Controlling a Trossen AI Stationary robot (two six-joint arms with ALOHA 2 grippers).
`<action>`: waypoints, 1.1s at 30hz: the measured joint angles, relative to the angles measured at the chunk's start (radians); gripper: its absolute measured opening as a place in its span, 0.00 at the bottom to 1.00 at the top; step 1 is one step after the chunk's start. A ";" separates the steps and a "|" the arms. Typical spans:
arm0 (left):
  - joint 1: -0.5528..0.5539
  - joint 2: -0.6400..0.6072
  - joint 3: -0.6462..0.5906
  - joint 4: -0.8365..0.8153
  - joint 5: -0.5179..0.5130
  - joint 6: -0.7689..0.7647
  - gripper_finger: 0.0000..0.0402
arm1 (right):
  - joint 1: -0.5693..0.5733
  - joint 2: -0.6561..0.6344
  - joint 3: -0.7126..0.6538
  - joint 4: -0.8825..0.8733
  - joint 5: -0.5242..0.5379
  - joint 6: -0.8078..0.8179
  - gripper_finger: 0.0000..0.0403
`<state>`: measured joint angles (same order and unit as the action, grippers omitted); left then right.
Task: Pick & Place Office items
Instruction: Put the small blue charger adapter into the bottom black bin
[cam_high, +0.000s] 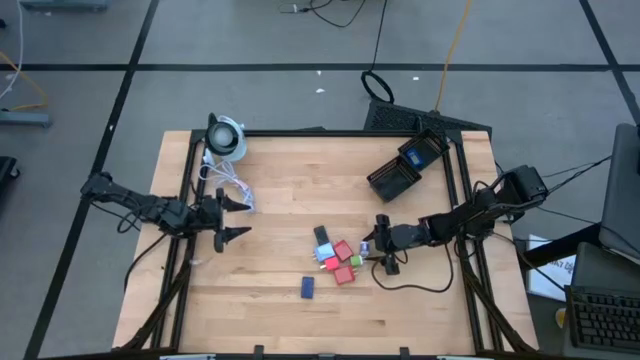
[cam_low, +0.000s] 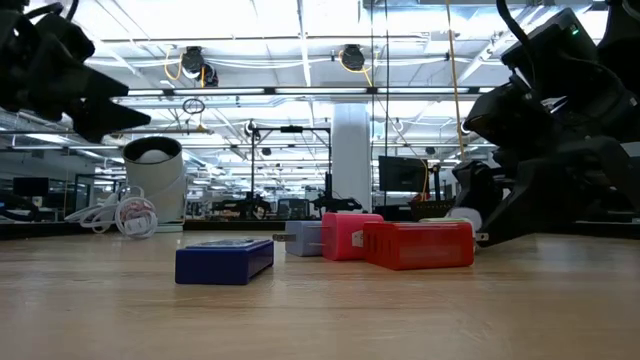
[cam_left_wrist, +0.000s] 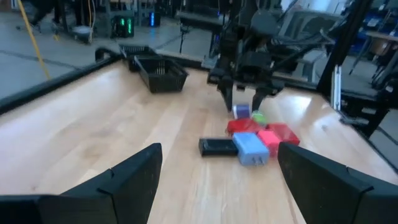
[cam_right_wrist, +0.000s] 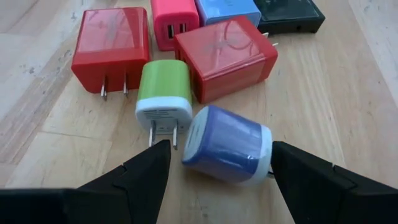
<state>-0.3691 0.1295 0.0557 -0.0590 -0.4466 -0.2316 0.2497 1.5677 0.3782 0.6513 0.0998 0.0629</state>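
The office items are small plug-in blocks lying in a cluster (cam_high: 337, 257) on the table's middle right. In the right wrist view they are two red (cam_right_wrist: 227, 56), one pink (cam_right_wrist: 175, 18), one pale blue (cam_right_wrist: 227, 9), one black (cam_right_wrist: 289, 15), one green (cam_right_wrist: 163, 84) and one lilac (cam_right_wrist: 227, 144). A dark blue block (cam_high: 308, 287) lies apart, nearer the near edge. My right gripper (cam_right_wrist: 221, 148) is open and low over the table, one finger on each side of the lilac block, which lies on its side. I see no touch. My left gripper (cam_high: 243, 220) waits open at the table's left.
Two black mesh trays (cam_high: 405, 165) sit at the far right corner. A round white-and-black device (cam_high: 226, 138) and a white coiled cable (cam_high: 228, 185) lie at the far left. A black cable (cam_high: 415, 285) loops on the table below my right arm. Bare wood lies between the left gripper and the cluster.
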 joint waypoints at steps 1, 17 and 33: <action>0.000 0.000 -0.003 0.015 0.000 0.014 0.81 | 0.000 0.000 0.000 0.004 0.000 0.014 0.65; 0.001 0.001 -0.004 0.026 -0.052 0.076 0.81 | -0.001 -0.001 0.000 -0.005 0.003 0.163 0.65; 0.001 0.001 -0.004 0.026 -0.051 0.075 0.81 | -0.001 -0.001 0.000 0.035 0.082 0.317 0.65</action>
<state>-0.3679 0.1307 0.0513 -0.0326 -0.4976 -0.1562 0.2489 1.5669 0.3779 0.6861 0.1821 0.3802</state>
